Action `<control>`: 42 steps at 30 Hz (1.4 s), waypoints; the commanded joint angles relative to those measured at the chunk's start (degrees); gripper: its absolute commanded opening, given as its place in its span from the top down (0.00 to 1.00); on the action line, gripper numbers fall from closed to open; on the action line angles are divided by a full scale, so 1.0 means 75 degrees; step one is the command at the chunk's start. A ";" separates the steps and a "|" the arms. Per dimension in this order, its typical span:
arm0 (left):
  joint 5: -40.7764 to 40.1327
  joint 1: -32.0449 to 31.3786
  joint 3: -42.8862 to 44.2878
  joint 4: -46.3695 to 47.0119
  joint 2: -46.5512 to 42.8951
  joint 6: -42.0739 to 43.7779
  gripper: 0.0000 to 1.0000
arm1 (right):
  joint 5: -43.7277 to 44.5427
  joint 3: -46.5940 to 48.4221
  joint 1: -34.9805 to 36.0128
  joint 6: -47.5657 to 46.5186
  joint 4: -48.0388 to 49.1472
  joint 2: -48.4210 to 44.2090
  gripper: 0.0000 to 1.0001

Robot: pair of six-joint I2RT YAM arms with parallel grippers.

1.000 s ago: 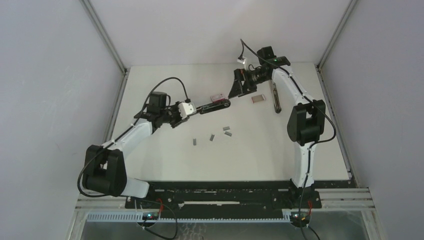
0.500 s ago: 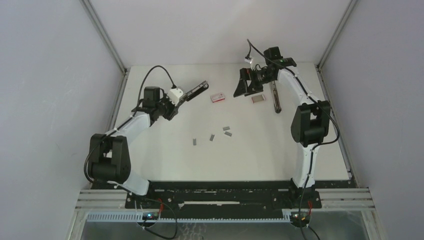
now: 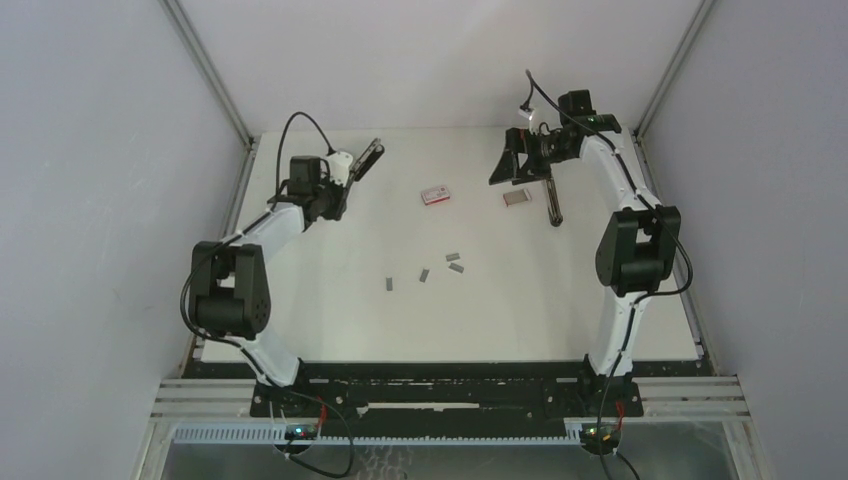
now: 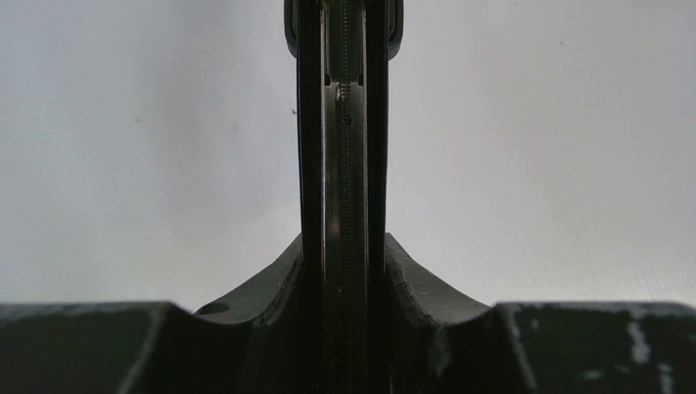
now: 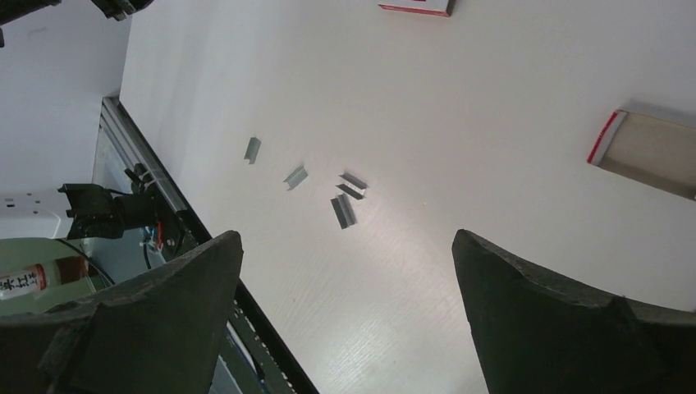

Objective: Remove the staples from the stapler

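Note:
My left gripper [image 3: 345,178] is shut on a long black stapler [image 3: 366,160] and holds it above the far left of the table, pointing to the back right. In the left wrist view the stapler's open channel [image 4: 343,164] runs straight up between my jaws; I see a spring in it and cannot make out staples. Several short grey staples strips [image 3: 424,274] lie loose mid-table and show in the right wrist view [image 5: 343,211]. My right gripper [image 3: 510,165] is open and empty at the back right, and is also in the right wrist view [image 5: 345,238].
A small red-and-white box [image 3: 435,195] and a grey-brown box [image 3: 516,197] lie at the back centre. A long black bar [image 3: 552,198] lies beside the right arm. The table's near edge rail [image 5: 164,205] shows in the right wrist view.
My left arm swung the stapler left and back, away from the centre. My right gripper drew back to the right, away from the stapler, open throughout.

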 commanded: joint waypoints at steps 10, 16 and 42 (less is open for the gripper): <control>-0.0866 0.0372 0.2056 -0.0072 0.1171 -0.1617 1.00 | 0.0176 -0.0901 -0.0423 -0.0074 0.0300 -0.1200 0.00; -0.1447 0.0498 0.2280 -0.0113 0.1445 -0.1933 1.00 | 0.0166 -0.1432 -0.0543 -0.0123 0.0466 -0.1515 0.00; -0.1405 0.0569 0.3941 -0.1801 0.3096 -0.2131 0.93 | -0.0079 -0.1796 -0.0646 -0.0064 0.0680 -0.1537 0.00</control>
